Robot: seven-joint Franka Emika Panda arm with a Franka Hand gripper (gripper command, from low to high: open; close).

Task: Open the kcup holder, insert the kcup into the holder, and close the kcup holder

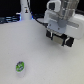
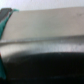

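The kcup [image 1: 19,66], a small white round pod with a green-and-blue top, sits on the white table [image 1: 35,50] toward the exterior view's lower left. My gripper [image 1: 60,39] hangs at the upper right, far from the kcup, with dark parts showing beneath its white body. Whether its fingers are open or shut is too blurred to tell. I cannot make out the kcup holder in the exterior view, where the arm covers that area. A broad, blurred grey-and-black surface [image 2: 45,55] fills the wrist view from very close; it looks like my gripper's own body.
My arm's white base column [image 1: 25,10] stands at the back left of the exterior view. A teal strip [image 2: 4,22] shows at one edge of the wrist view.
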